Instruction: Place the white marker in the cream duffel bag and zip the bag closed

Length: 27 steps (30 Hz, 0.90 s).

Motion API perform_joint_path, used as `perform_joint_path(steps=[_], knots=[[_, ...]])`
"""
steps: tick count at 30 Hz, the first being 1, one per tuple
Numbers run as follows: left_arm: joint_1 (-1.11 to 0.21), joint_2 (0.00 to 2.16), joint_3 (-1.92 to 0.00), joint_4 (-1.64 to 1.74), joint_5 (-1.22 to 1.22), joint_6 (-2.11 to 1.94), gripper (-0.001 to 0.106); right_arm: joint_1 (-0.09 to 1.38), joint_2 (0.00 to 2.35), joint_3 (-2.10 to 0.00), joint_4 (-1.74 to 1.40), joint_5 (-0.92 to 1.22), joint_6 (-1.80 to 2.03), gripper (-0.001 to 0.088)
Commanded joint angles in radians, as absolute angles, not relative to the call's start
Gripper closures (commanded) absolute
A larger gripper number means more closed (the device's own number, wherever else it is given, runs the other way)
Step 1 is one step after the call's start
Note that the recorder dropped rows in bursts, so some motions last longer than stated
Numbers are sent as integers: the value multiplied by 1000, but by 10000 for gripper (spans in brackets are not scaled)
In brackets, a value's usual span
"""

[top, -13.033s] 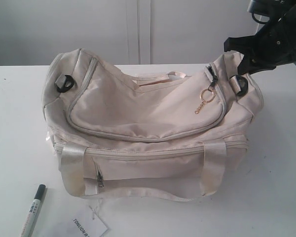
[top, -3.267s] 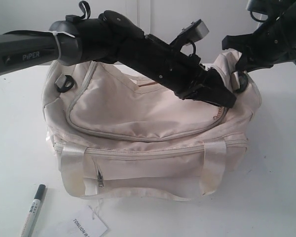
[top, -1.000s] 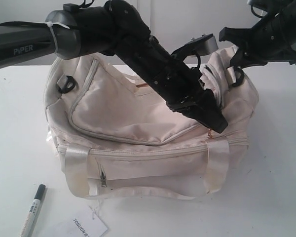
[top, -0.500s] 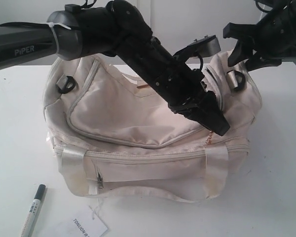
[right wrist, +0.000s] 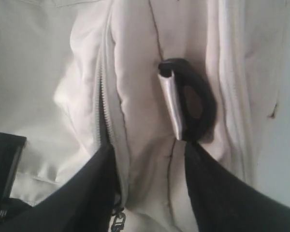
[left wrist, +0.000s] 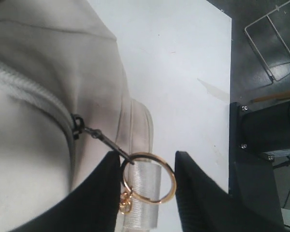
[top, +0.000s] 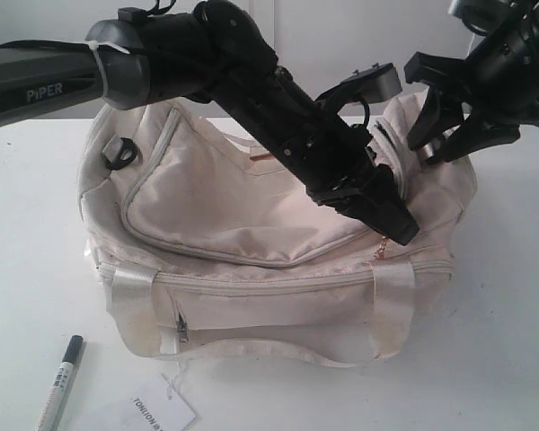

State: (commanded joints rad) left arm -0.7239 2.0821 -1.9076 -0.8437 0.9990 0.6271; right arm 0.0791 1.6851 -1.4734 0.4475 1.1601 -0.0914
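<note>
The cream duffel bag (top: 216, 197) fills the middle of the table. My left gripper (top: 397, 232) reaches across it to its front right and is shut across the gold ring pull (left wrist: 174, 178). The ring sits flat between the two fingers (left wrist: 147, 162), and the dark pull tab runs taut to the slider (left wrist: 77, 123). My right gripper (top: 434, 151) is open over the bag's right end. Its fingers straddle a fold of fabric (right wrist: 149, 147) beside the black end ring (right wrist: 198, 104). The white marker (top: 61, 382) lies on the table at the front left, far from both grippers.
A white printed paper tag (top: 162, 413) lies in front of the bag next to the marker. The bag's shiny straps (top: 130, 301) hang down its front. The white table (top: 503, 341) ends near the bag's right side, with a dark robot base (left wrist: 266, 130) beyond the edge.
My right gripper has shifted and turned so that its open fingers point onto the bag's right end, which has sagged. The left gripper has barely moved and still has the ring.
</note>
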Motion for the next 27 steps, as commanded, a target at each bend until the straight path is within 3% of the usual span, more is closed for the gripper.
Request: perform_joint_path(steps=[5,9,19,27], knots=[[-724,2082,-1908,-850,999,627,1053,102,1685,-1462,456,1138,-93,422],[-724,2082,-1908,-850,1005,627,1053,98,1685,-1462,456,1113,-85,324],[-724,2082,-1908,-850,1015,627,1053,-24,1685,-1464,706,1138,-172,323],[-724,2082,-1908,-850,1015,627,1053,-31,1713,-1464,773,1106,-207,323]])
